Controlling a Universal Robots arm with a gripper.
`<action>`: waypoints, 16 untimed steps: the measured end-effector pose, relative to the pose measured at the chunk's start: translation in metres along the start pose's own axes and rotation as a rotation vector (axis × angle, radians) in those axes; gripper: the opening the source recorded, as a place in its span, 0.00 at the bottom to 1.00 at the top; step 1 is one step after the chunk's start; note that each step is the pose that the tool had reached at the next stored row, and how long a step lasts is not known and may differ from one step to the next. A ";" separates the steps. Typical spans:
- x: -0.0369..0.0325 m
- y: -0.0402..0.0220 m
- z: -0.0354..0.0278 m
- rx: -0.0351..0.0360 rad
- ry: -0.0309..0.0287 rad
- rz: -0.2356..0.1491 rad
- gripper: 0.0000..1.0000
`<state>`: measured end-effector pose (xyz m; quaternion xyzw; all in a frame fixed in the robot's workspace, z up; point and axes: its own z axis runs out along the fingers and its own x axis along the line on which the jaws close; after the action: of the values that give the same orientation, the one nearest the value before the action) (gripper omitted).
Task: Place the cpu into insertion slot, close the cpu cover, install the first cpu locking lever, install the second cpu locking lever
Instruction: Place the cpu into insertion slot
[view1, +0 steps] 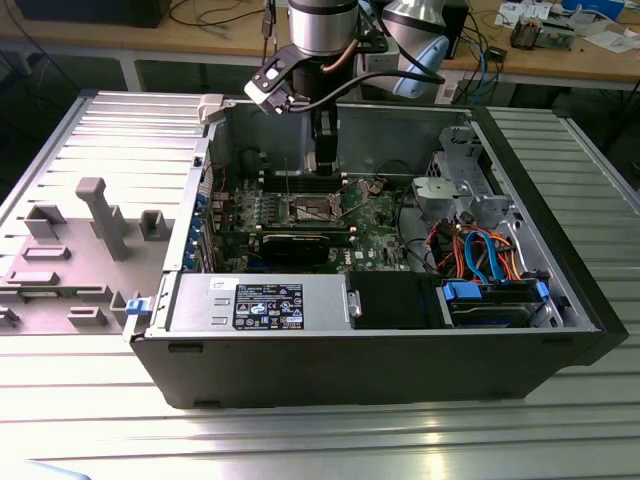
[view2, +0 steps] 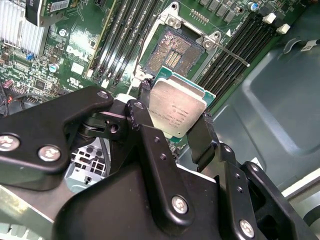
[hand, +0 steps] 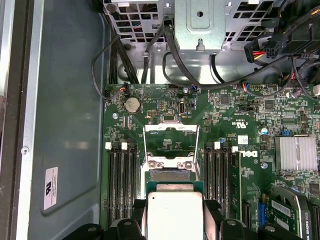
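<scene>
Black tool (view2: 174, 116) fingers pinch the cpu (view2: 176, 102) by two opposite edges.
You have the chip held silver side up, not yet seated; in the second wrist view the insertion slot (view2: 175, 52) lies straight ahead of it, pin field bare.

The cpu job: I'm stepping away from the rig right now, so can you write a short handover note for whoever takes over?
The gripper is shut on the cpu, holding it tilted above the board.
The insertion slot is bare with its pin field exposed; the cpu is clear of it.
The cpu cover looks raised open.
Done: cpu picked up.
Left: seating the cpu, closing the cover, and both locking levers.
</scene>
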<state>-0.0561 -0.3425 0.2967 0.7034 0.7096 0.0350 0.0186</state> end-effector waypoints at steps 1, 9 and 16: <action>0.0000 0.0000 0.0000 0.0000 0.0002 0.000 0.54; 0.0000 0.0000 0.0000 0.0000 0.0003 0.000 0.54; -0.0002 -0.0006 0.0082 0.0002 0.0005 0.000 0.54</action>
<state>-0.0561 -0.3425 0.2885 0.7033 0.7098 0.0351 0.0183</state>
